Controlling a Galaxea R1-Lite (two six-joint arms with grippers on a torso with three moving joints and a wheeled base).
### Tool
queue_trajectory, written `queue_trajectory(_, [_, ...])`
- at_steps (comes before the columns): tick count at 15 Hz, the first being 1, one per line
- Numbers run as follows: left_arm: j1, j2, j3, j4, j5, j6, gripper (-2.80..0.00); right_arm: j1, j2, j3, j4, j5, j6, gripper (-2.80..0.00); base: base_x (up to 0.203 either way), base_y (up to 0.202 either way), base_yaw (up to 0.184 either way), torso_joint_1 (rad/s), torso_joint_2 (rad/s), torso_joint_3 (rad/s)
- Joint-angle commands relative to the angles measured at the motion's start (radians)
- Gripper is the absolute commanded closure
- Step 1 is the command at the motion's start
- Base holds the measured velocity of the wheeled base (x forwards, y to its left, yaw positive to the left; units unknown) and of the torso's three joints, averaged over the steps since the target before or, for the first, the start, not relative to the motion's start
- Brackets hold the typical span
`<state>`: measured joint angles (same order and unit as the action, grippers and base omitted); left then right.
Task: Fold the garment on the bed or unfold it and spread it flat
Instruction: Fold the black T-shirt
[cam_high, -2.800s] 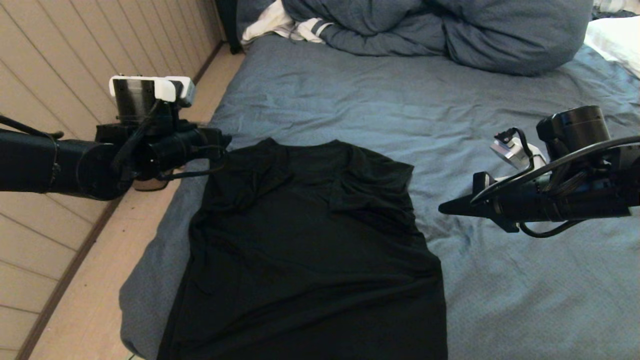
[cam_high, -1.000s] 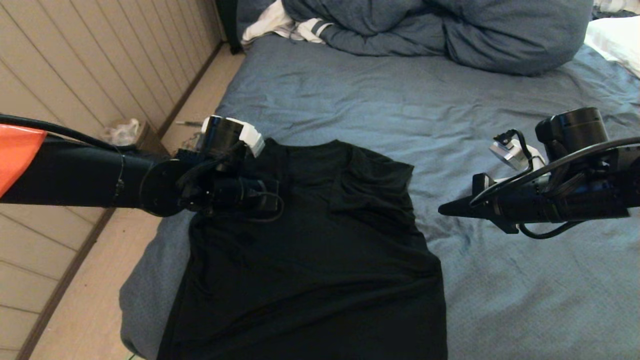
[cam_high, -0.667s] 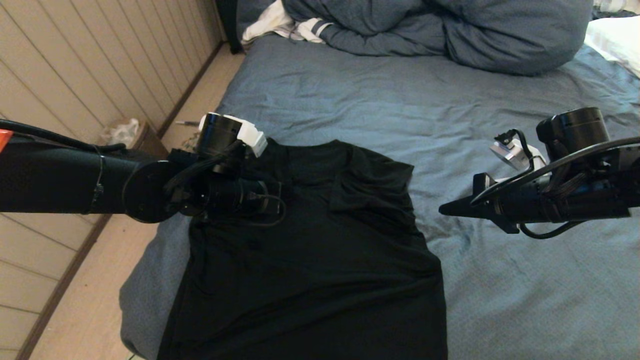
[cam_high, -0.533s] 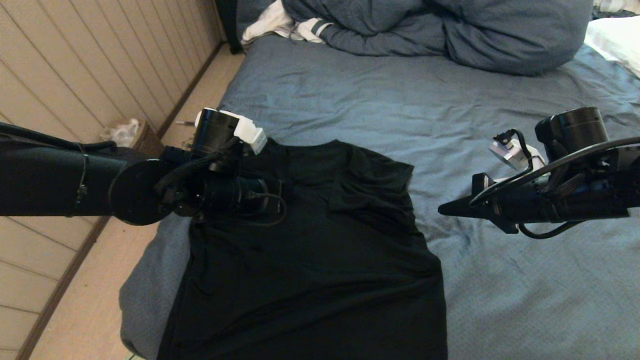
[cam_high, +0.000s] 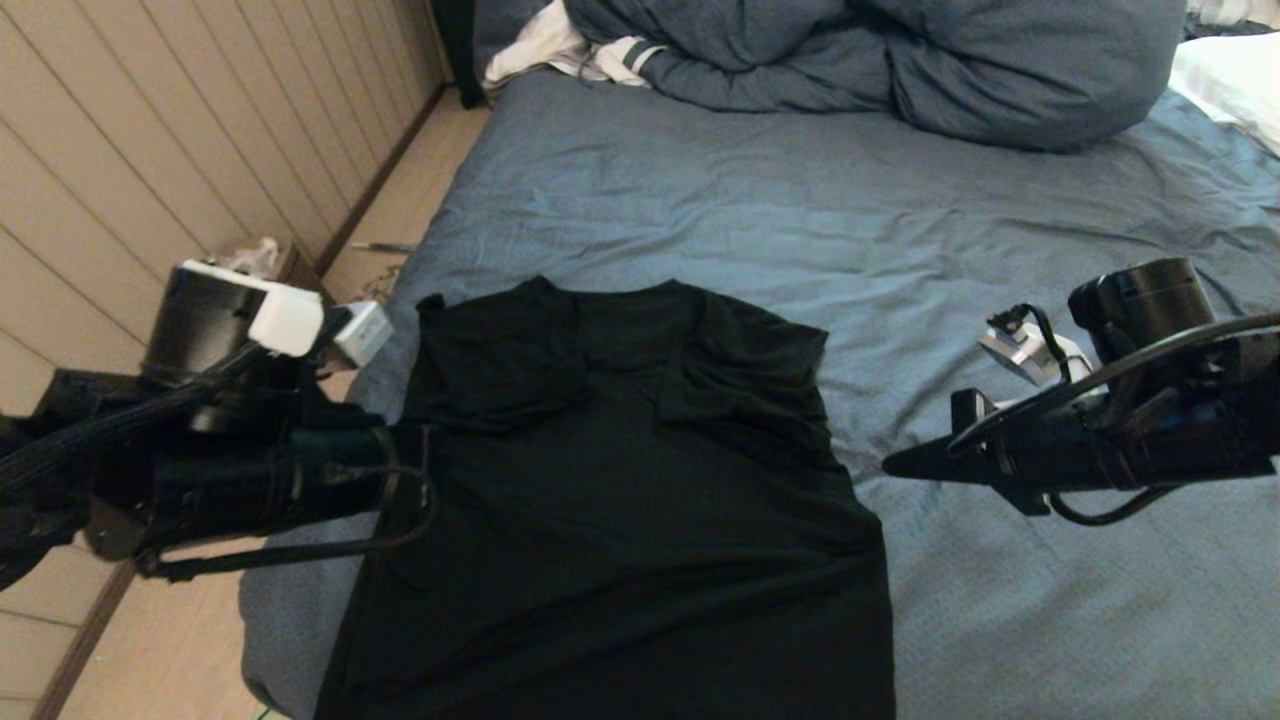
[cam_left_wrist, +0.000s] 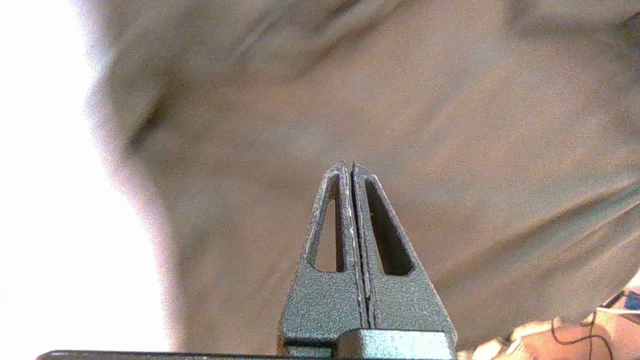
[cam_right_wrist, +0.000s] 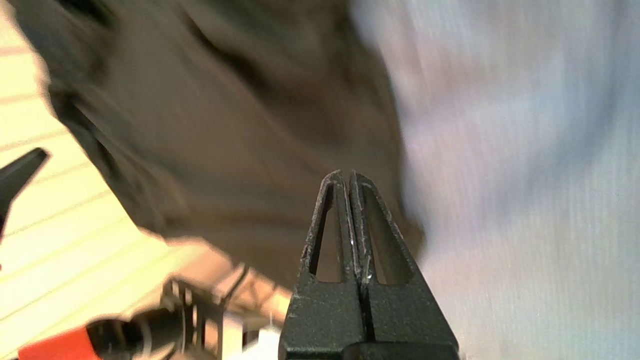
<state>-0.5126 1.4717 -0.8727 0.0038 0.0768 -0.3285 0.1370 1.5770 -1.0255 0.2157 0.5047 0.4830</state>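
The garment (cam_high: 620, 500), a plain black T-shirt, lies flat on the bed (cam_high: 1000, 250) near its left front corner, with both sleeves folded in over the chest. My left arm (cam_high: 250, 480) reaches in from the left at the shirt's left edge. In the left wrist view the left gripper (cam_left_wrist: 348, 164) is shut and empty, hovering over the garment's fabric (cam_left_wrist: 450, 125). My right gripper (cam_high: 885, 468) is shut and empty above the sheet, just right of the shirt's right edge. The right wrist view shows the right gripper (cam_right_wrist: 346, 172) pointing at that edge.
A bulky blue duvet (cam_high: 880, 60) and white striped clothing (cam_high: 560, 45) lie at the far end, and a white pillow (cam_high: 1230, 75) at the far right. The bed's left edge drops to a wooden floor (cam_high: 180, 640) beside a panelled wall (cam_high: 120, 130).
My left arm has drawn back to the left and nearer, off the shirt's left shoulder; the left sleeve now lies folded in. The right arm has sunk slightly.
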Motion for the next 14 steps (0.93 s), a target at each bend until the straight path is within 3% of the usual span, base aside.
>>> queue_trajectory(1, [0.088,-0.178,0.172,0.0,-0.011,-0.004,0.0,0.002,-0.07,0.073,0.08,0.004,0.0,0.0,0.0,0.0,0.0,0.0,0.0,0.0])
queue_trajectory(5, [0.16,-0.369,0.387,0.037,-0.135,-0.007,0.0,0.018,-0.163,0.199,0.144,0.005,-0.045,0.0,0.0,0.0,0.0,0.0,0.0,0.0])
queue_trajectory(9, [0.167,-0.37,0.445,0.044,-0.275,-0.05,0.0,0.059,-0.238,0.309,0.142,0.005,-0.05,0.0,0.0,0.0,0.0,0.0,0.0,0.0])
queue_trajectory(14, [0.17,-0.357,0.49,0.015,-0.279,-0.081,0.0,0.057,-0.265,0.368,0.142,0.001,-0.042,0.0,0.0,0.0,0.0,0.0,0.0,0.0])
